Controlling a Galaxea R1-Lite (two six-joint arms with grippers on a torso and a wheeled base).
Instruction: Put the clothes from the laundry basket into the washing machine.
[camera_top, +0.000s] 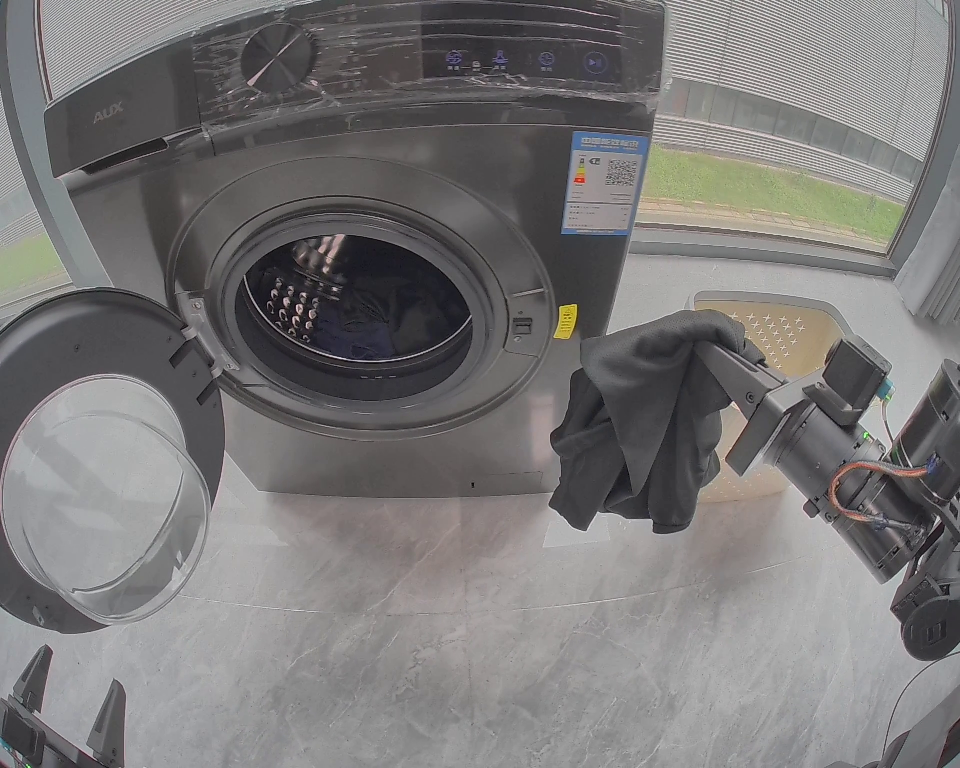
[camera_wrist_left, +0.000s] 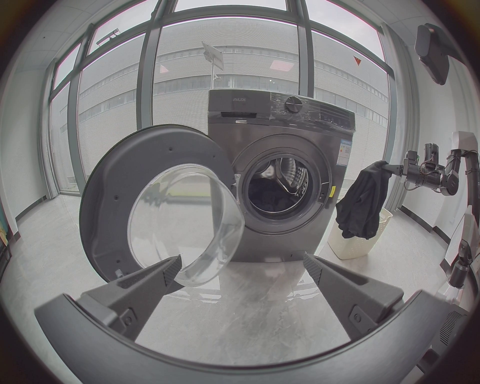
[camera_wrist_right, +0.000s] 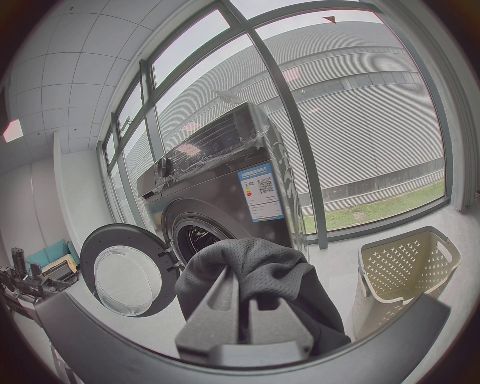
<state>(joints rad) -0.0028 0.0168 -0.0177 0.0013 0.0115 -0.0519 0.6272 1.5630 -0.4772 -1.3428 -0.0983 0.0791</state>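
Beside the right front corner of the washing machine (camera_top: 400, 150), my right fingers (camera_top: 730, 368) are closed on a dark grey garment (camera_top: 640, 420). It hangs down from them in loose folds, above the floor (camera_top: 450, 620) and not touching it. Just behind the garment stands the cream laundry basket (camera_top: 790, 330), on the floor near the window (camera_top: 780, 120); most of it is hidden by the cloth and by my arm, so I cannot tell what lies in it. On my left side the round door (camera_top: 100, 450) of the machine is swung fully open. The drum (camera_top: 300, 290) is uncovered, and some dark clothes (camera_top: 390, 310) lie already inside it. My left fingers (camera_top: 108, 715) are low, in front of the open door and apart from it, spread wide and holding nothing.
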